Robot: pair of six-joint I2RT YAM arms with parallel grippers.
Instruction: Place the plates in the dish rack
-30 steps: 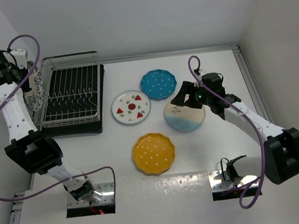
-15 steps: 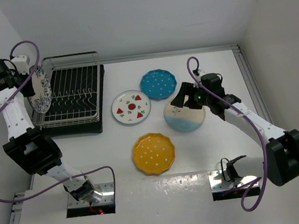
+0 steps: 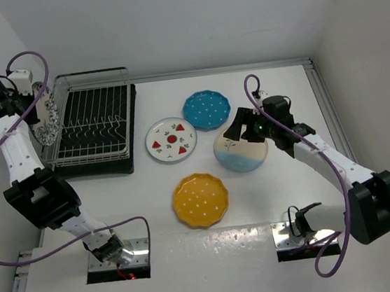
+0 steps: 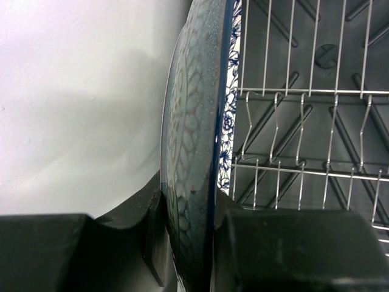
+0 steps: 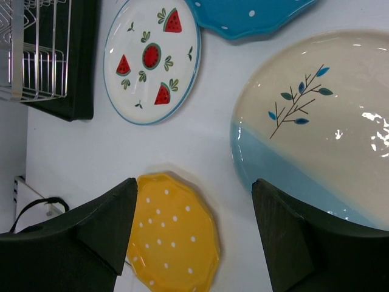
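Note:
My left gripper is shut on the white plate with the blue floral rim, holding it on edge above the left rim of the silver wire dish rack. In the left wrist view the plate stands edge-on between my fingers, with the rack wires to its right. My right gripper is open and empty, hovering above the left edge of the cream-and-light-blue plate. The watermelon plate, teal plate and yellow plate lie flat on the table.
The rack sits over a black tray at the table's back left, close to the left wall. The right wrist view shows the watermelon plate, yellow plate, cream-and-blue plate, teal plate and a rack corner.
The left gripper swung the floral plate slightly right over the rack, then back left, turning it more edge-on. The right arm has hardly moved.

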